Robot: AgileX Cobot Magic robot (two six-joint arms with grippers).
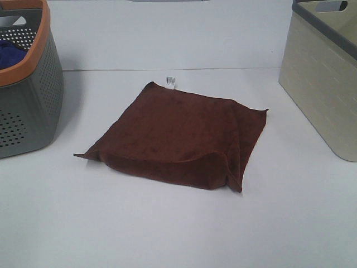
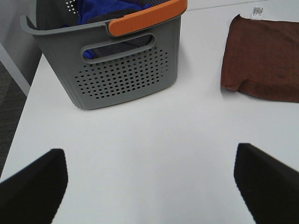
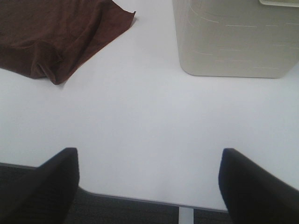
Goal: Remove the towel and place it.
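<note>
The dark brown towel (image 1: 178, 134) lies folded and roughly square on the white table between two baskets, its small white tag (image 1: 170, 82) at the far corner. It also shows in the left wrist view (image 2: 264, 58) and in the right wrist view (image 3: 56, 35). My left gripper (image 2: 149, 186) is open and empty above bare table, in front of the grey basket. My right gripper (image 3: 149, 184) is open and empty near the table's front edge, apart from the towel. Neither gripper shows in the exterior high view.
A grey perforated basket with an orange rim (image 1: 28, 84) stands at the left and holds a blue cloth (image 2: 107, 9). A beige basket with a dark rim (image 1: 323, 78) stands at the right. The table's front edge (image 3: 140, 198) shows in the right wrist view.
</note>
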